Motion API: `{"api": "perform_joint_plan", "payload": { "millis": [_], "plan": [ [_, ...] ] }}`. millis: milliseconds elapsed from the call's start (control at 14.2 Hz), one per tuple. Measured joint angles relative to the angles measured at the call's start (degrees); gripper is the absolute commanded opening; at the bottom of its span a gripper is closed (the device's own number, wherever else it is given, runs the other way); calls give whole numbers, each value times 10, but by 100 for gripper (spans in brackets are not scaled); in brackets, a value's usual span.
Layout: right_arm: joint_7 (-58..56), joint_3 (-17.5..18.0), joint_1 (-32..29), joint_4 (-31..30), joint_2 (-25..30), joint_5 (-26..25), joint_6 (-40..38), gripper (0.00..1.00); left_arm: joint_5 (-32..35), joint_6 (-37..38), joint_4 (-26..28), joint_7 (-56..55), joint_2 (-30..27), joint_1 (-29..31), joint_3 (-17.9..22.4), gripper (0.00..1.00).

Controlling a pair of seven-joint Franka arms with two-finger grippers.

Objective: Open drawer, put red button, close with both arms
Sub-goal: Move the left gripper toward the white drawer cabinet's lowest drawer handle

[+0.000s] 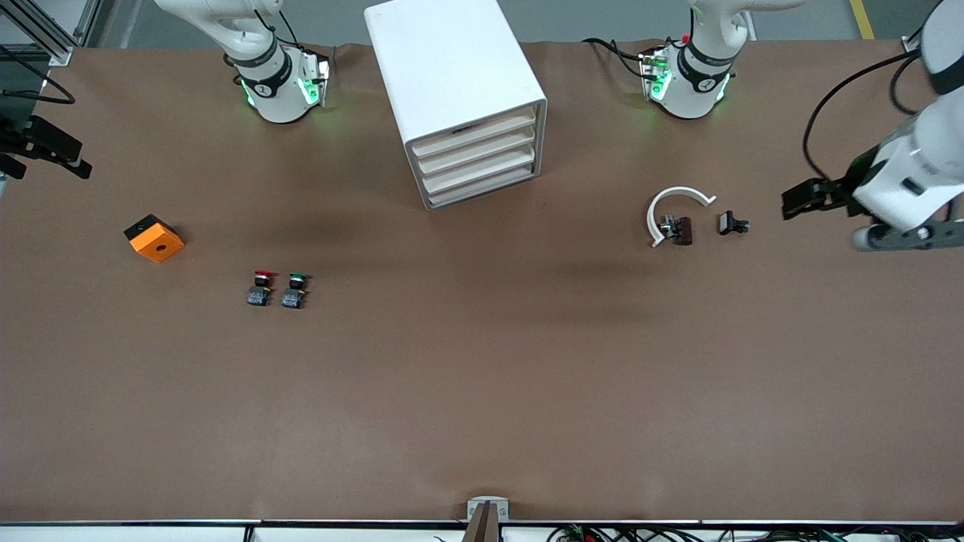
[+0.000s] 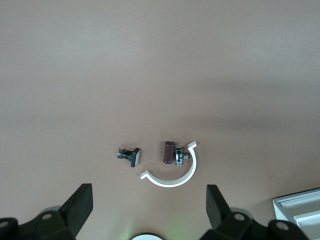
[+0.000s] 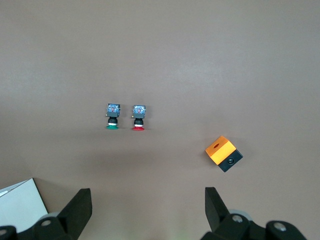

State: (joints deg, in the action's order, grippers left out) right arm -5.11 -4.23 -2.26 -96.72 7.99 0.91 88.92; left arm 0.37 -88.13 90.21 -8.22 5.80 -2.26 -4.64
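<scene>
A brown table (image 1: 482,391) is filling nearly the whole front view, its matte covering lying smooth and taking soft shadows under even overhead light. Grey floor (image 1: 602,19) is showing past its upper edge, with a yellow stripe (image 1: 862,19) crossing one corner. A white rail (image 1: 753,531) with loose cables is running along the near edge.
</scene>
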Motion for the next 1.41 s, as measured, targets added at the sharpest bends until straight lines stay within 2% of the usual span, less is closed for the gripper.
{"api": "perform_joint_plan", "payload": {
  "millis": [424,777,1201,1413],
  "plan": [
    [0,0,0,0,1,0,1,100,-39,-81,-2,-162,81,-75,-4,100],
    [0,1,0,0,1,0,3,100,-83,-97,-3,-324,160,-138,-5,100],
    [0,2,0,0,1,0,6,100,-110,-108,-25,-627,222,-230,-7,100],
    [0,3,0,0,1,0,6,100,-178,-108,-28,-768,243,-238,-6,100]
  ]
}}
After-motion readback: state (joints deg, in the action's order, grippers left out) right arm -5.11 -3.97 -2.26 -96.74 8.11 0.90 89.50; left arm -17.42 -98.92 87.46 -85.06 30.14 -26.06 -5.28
